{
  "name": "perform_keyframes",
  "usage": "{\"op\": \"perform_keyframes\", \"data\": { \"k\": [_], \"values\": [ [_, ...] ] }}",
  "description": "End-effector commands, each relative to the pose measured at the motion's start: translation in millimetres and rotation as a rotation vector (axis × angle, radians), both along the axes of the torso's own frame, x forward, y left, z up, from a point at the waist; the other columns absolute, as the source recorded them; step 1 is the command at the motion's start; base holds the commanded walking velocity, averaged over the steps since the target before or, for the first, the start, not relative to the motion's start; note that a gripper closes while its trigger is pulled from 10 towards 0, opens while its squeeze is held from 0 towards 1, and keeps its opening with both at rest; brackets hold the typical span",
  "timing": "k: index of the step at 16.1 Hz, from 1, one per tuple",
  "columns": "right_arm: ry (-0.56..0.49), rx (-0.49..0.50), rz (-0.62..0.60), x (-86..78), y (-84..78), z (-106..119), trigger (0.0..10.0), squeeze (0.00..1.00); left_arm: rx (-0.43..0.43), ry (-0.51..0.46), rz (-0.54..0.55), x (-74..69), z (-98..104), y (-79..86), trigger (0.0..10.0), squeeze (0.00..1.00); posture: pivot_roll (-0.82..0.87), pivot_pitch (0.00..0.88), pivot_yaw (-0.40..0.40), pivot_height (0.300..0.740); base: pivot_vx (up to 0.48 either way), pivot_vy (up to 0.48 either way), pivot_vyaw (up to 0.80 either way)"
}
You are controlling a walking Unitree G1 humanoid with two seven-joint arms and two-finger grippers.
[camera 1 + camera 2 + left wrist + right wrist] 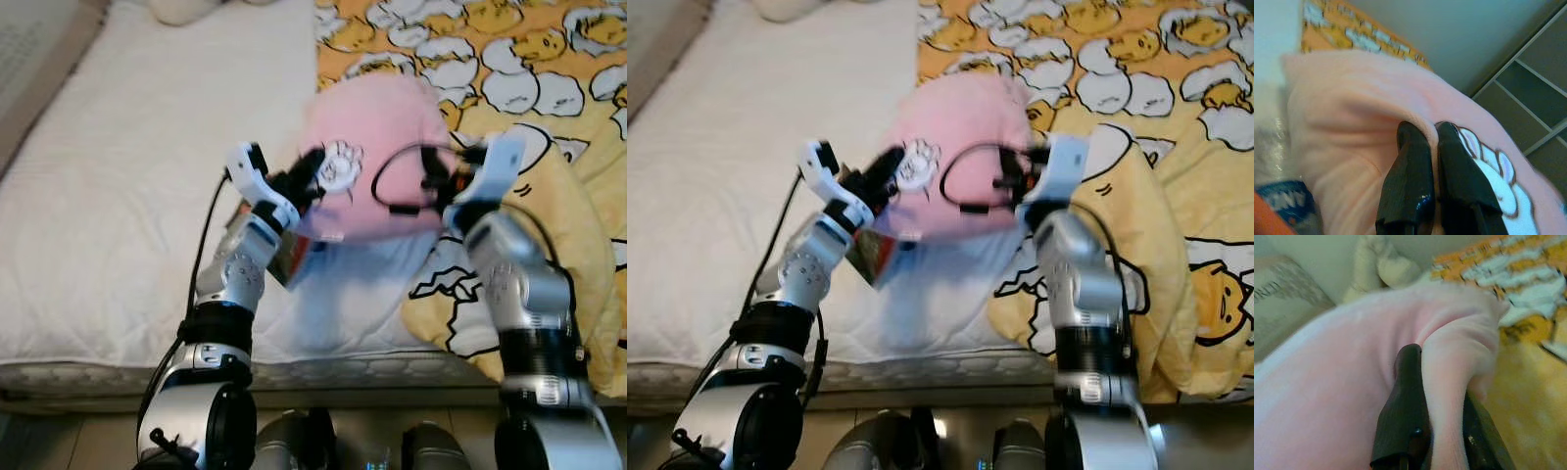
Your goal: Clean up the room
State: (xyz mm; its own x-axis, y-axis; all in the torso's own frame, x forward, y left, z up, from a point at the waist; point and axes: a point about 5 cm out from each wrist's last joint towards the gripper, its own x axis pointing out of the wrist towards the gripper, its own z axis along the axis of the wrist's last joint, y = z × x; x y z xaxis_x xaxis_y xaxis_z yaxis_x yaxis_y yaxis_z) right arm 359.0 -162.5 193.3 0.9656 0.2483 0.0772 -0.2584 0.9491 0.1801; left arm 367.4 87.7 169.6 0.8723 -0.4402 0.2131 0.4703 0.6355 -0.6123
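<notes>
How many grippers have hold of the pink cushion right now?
2. The left gripper pinches the pink cushion by its cartoon print, on the robot's left. The right gripper clamps a fold on the opposite edge, above the yellow blanket.

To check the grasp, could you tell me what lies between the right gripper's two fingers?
A fold of the pink cushion sits pinched between the right gripper fingers, as the right wrist view shows.

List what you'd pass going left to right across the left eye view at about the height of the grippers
White mattress cover → left gripper, pinching the pink cushion's edge → pink cushion with a white cartoon patch → right gripper, holding the other edge → yellow cartoon-print blanket.
</notes>
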Motion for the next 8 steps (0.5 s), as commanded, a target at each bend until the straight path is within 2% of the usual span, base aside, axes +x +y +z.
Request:
{"op": "perform_keyframes", "data": {
  "k": [1, 2, 3, 5, 6, 8],
  "values": [
    [-0.102, 0.006, 0.009, 7.6, 1.4, 29.1, 0.0, 0.00, 0.079, -0.055, 0.033, -1.6, 10.1, 13.0, 0.0, 0.00, -0.21, 0.000, 0.179, 0.740, 0.000, 0.000, 0.00],
    [-0.102, 0.006, 0.009, 7.6, 1.4, 29.1, 0.0, 0.00, 0.079, -0.055, 0.033, -1.6, 10.1, 13.0, 0.0, 0.00, -0.21, 0.000, 0.179, 0.740, 0.000, 0.000, 0.00],
    [-0.139, -0.003, 0.007, 11.1, 0.2, 43.2, 0.0, 0.00, 0.160, -0.077, 0.065, -3.2, 15.3, 23.5, 0.0, 0.00, -0.21, 0.000, 0.177, 0.740, 0.000, 0.000, 0.00],
    [-0.216, -0.098, -0.024, 8.5, -4.9, 58.1, 0.0, 0.00, 0.264, -0.107, 0.162, -5.4, 20.5, 48.0, 0.0, 0.00, -0.20, 0.000, 0.172, 0.740, 0.000, 0.000, 0.00],
    [-0.245, -0.136, -0.041, 6.4, -8.0, 61.4, 0.0, 0.00, 0.295, -0.114, 0.194, -7.9, 22.4, 57.0, 0.0, 0.00, -0.19, 0.000, 0.172, 0.740, 0.000, 0.000, 0.00],
    [-0.241, -0.125, -0.060, 5.0, -11.3, 56.3, 0.0, 0.00, 0.358, -0.138, 0.251, -12.9, 24.4, 71.7, 0.0, 0.00, -0.19, 0.000, 0.169, 0.740, 0.000, 0.000, 0.00]
  ]
}}
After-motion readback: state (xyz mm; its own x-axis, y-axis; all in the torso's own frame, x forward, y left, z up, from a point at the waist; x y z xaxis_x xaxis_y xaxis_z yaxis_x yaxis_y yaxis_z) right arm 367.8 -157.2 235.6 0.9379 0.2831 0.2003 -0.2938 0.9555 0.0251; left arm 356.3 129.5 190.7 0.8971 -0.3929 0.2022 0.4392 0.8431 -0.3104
